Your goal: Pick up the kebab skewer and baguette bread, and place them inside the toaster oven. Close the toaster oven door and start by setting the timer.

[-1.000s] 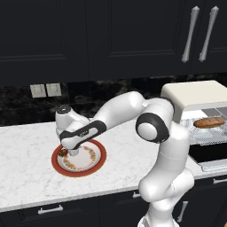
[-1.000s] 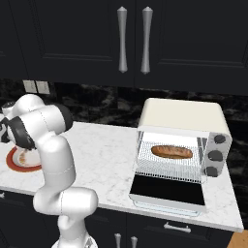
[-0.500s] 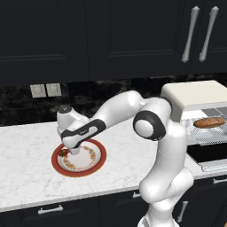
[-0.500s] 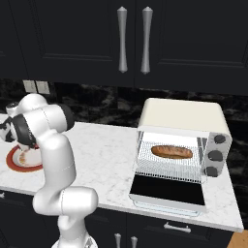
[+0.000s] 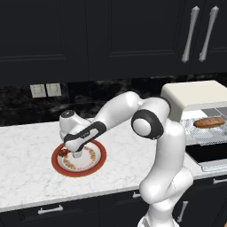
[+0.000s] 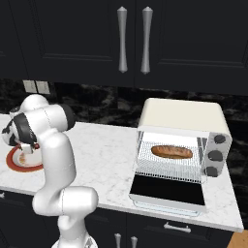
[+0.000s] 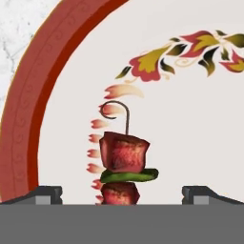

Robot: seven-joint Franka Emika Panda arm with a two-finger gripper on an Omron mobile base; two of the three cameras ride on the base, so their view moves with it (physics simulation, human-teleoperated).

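On the white marble counter [image 5: 26, 173] under black cabinets [image 5: 111, 35], the spread claw [image 7: 121, 190] straddles the kebab skewer [image 7: 124, 159] on the red-rimmed plate [image 7: 28, 119].

A: kebab skewer [image 7: 125, 164] cut off at the hand view's bottom, lower chunks hidden.
B: Yep. Arm covers part of the plate [image 5: 95, 165]; toaster oven [image 5: 195, 95] runs off right edge.

Kitchen: black cabinets [image 6: 131, 43], marble counter [image 6: 106, 155], toaster oven [image 6: 181, 145].
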